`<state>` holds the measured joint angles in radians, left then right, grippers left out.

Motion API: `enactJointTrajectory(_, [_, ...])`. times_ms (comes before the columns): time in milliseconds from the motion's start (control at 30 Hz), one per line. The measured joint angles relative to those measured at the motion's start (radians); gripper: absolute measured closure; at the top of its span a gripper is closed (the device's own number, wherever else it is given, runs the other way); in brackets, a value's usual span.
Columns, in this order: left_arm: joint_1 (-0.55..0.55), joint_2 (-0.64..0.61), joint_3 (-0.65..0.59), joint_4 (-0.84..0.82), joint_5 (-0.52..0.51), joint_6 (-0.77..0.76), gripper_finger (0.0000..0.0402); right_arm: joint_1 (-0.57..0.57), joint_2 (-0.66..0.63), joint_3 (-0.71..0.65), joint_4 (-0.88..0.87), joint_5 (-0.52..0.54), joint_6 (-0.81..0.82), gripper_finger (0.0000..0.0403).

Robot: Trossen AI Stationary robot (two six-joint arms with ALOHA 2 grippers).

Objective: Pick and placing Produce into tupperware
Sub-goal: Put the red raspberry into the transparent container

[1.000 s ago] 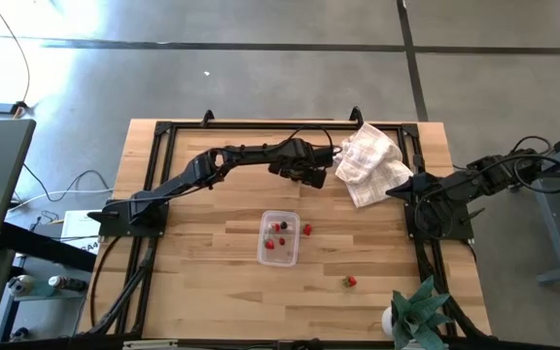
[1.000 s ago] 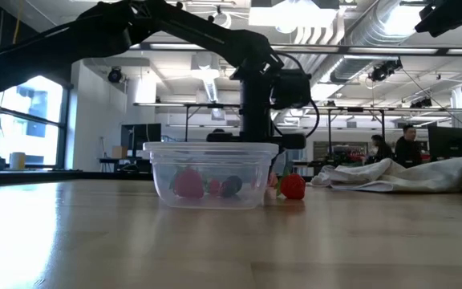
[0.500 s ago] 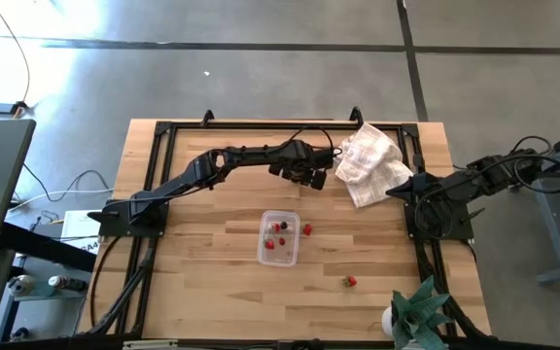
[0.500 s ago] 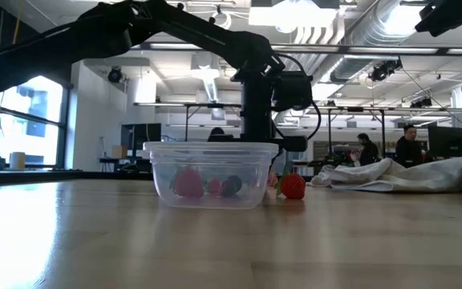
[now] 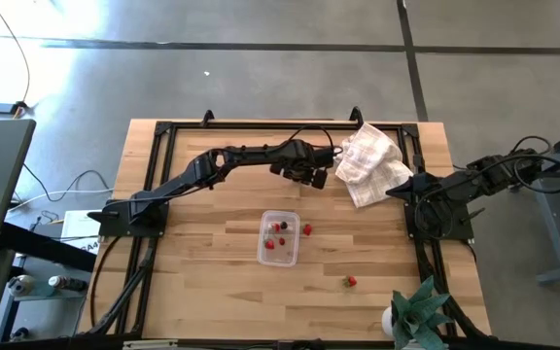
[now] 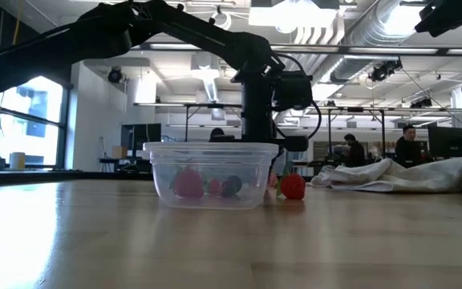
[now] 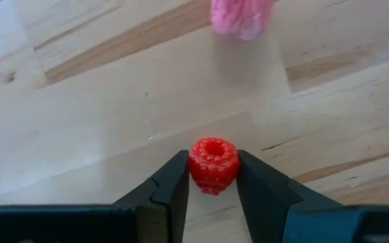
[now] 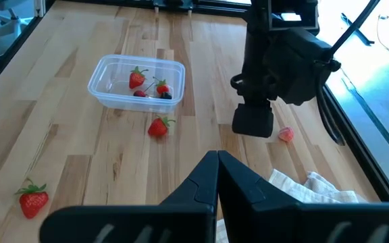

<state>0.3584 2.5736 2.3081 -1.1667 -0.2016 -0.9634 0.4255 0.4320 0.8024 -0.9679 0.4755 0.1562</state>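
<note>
Wooden boards are making up the table point(image 5: 202, 282), and the left gripper point(image 7: 213, 196) is reaching far across it, near a white checked cloth point(image 5: 371, 165). Its two fingers point(image 7: 171, 189) are pinching a small red raspberry point(image 7: 213, 165) that is sitting on the wood. A pink piece point(image 7: 240, 15) is lying just past it. The tupperware point(image 5: 279, 236) is waiting near the middle of the table, with a few red berries point(image 8: 136, 78) already inside. One strawberry point(image 5: 307, 229) is lying just beside it, and another one point(image 5: 350, 281) is lying well apart, nearer the front edge. The right gripper point(image 8: 216, 177) is resting at the side with its fingers pressed together, holding nothing. To do this step well, I think the arm should be squeezing softly, lifting straight up, then moving over the box before letting go
</note>
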Motion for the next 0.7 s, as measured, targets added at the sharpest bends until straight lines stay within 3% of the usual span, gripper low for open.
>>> enactJointTrajectory(400, [-0.015, -0.02, 0.046, 0.043, 0.017, 0.179, 0.0294, 0.0, 0.0, 0.0, 0.0, 0.0, 0.0, 0.0402])
enactJointTrajectory(700, [-0.068, -0.142, 0.048, 0.043, 0.041, 0.372, 0.0294, 0.0, 0.0, 0.0, 0.0, 0.0, 0.0, 0.0402])
